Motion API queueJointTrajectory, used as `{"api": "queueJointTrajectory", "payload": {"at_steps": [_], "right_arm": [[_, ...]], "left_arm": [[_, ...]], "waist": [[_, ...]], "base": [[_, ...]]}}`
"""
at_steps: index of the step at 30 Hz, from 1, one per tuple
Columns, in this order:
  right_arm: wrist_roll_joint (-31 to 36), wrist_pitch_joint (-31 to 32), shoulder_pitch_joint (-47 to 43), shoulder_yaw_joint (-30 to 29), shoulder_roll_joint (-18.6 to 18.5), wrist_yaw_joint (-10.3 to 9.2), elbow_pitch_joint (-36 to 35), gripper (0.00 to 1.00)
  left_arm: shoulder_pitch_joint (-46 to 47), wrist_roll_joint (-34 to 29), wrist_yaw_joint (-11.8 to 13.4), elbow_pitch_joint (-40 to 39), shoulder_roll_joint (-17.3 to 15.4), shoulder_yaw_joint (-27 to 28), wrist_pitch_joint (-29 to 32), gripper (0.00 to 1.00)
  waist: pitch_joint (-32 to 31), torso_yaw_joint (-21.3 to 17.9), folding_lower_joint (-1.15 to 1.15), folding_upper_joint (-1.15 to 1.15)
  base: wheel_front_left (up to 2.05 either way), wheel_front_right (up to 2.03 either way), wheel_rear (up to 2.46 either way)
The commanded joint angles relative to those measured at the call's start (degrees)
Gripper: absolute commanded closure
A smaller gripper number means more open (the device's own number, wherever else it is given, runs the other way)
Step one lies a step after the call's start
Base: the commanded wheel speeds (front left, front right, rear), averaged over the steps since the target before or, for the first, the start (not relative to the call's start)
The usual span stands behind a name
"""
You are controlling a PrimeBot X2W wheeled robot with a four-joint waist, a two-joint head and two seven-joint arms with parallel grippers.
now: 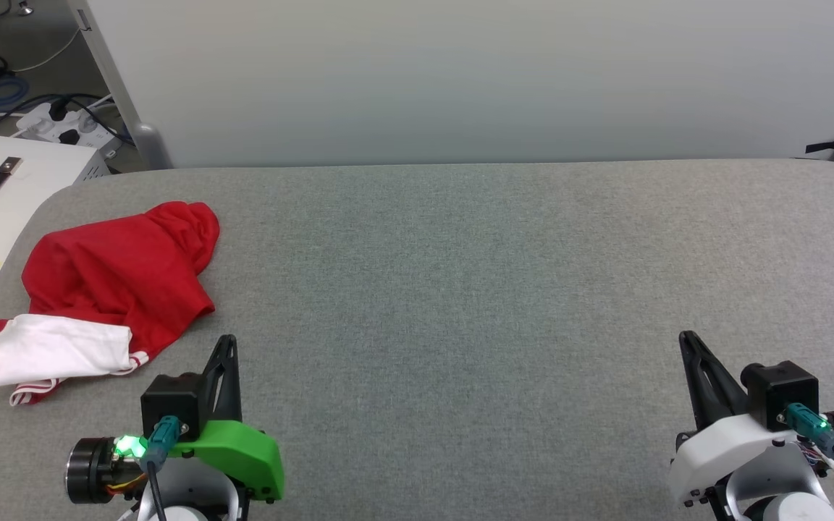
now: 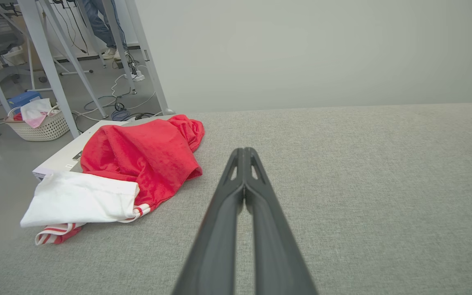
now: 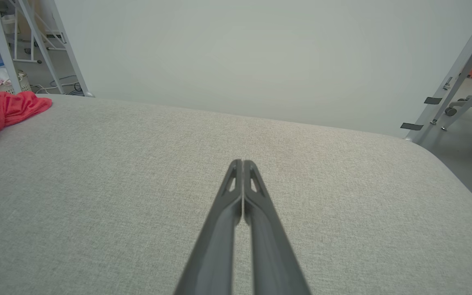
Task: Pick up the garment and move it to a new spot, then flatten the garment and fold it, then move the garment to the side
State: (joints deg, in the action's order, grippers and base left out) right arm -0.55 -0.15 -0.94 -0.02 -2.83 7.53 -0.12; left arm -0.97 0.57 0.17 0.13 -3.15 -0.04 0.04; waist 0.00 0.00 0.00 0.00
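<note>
Left gripper [image 1: 226, 346] and right gripper [image 1: 687, 339] sit closed and empty; the crumpled garment [image 1: 120, 278] lies near the table [image 1: 460, 289] edge, where a clumsy tug could drag it off.

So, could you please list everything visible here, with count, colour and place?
garment: one, red with white sleeve, crumpled at the table's left end
table: one, grey fabric, before the robot
wall panel: one, pale, behind the table
box: one, white, beside the table's left edge
power strip: one, white, floor beyond the box
basket: one, white, floor at left, cloth inside
left hand: one, dark fingers, shut, beside the garment, apart
right hand: one, dark fingers, shut, empty, table's right side
</note>
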Motion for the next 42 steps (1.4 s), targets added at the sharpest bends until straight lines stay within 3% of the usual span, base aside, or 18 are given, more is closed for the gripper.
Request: {"api": "queueJointTrajectory", "payload": {"at_steps": [1,42], "right_arm": [[0.55,0.15,0.94,0.02,-0.05,-0.04,0.12,1.00],[0.55,0.15,0.94,0.02,-0.05,-0.04,0.12,1.00]], "left_arm": [[0.97,-0.57,-0.17,-0.13,0.27,0.04,-0.04,1.00],[0.97,-0.57,-0.17,-0.13,0.27,0.04,-0.04,1.00]], "waist": [[0.00,0.00,0.00,0.00],[0.00,0.00,0.00,0.00]], "base": [[0.00,0.00,0.00],[0.00,0.00,0.00]]}}
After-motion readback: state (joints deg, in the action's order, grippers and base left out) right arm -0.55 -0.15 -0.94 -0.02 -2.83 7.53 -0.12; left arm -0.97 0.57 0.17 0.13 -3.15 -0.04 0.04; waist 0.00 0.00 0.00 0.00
